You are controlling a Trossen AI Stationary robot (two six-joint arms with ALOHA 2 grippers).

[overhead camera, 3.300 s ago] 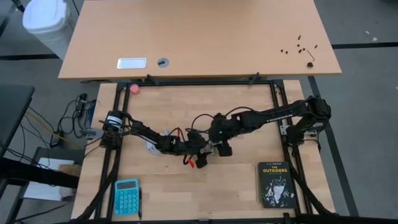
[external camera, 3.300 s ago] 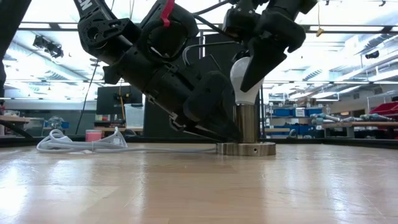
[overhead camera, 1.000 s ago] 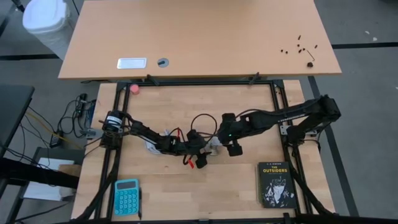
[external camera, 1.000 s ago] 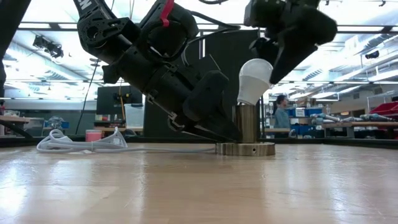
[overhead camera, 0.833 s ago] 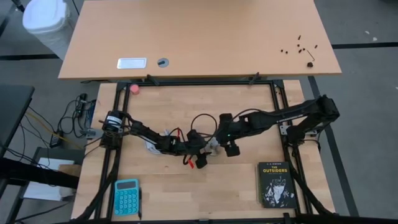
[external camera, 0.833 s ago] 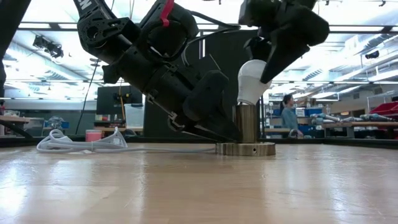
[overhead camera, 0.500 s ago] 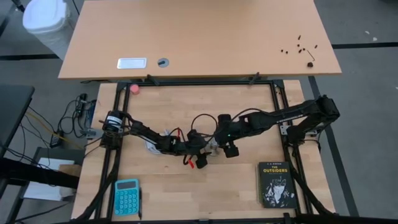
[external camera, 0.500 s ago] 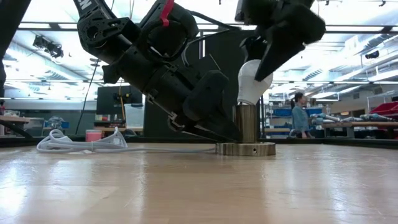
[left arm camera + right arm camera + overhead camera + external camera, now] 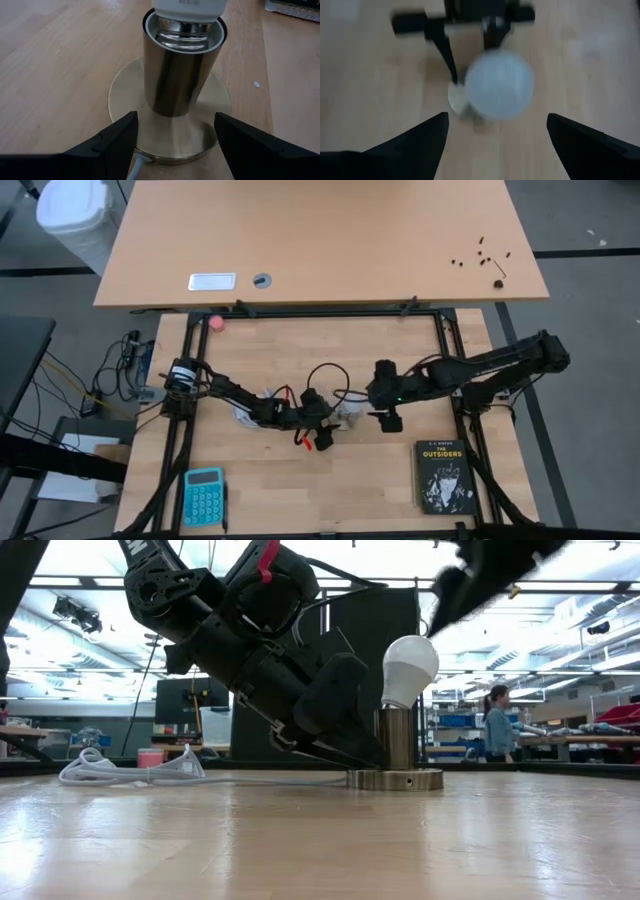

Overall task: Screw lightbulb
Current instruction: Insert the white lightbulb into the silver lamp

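The white lightbulb (image 9: 410, 664) stands upright in the metal socket tube (image 9: 398, 738), which rises from a round base disc (image 9: 395, 779). From above, the lightbulb (image 9: 350, 415) shows near the table's middle. My left gripper (image 9: 175, 116) is open. Its fingers (image 9: 112, 145) lie low over the disc on either side of the tube, with a gap to the tube on both sides. My right gripper (image 9: 497, 118) is open and holds nothing. It hangs above and to the right of the lightbulb (image 9: 500, 85), clear of it, and shows in the high view as the right gripper (image 9: 388, 416).
A black book (image 9: 443, 475) lies at the front right and a teal calculator (image 9: 204, 495) at the front left. A white cord (image 9: 130, 770) is coiled left of the socket. A pink ball (image 9: 216, 323) sits at the back left. A person (image 9: 497, 720) stands far behind.
My right gripper has left the bulb, rising and pulling back to the right. The bulb stays in the socket. The left arm has not moved. The person behind has walked right.
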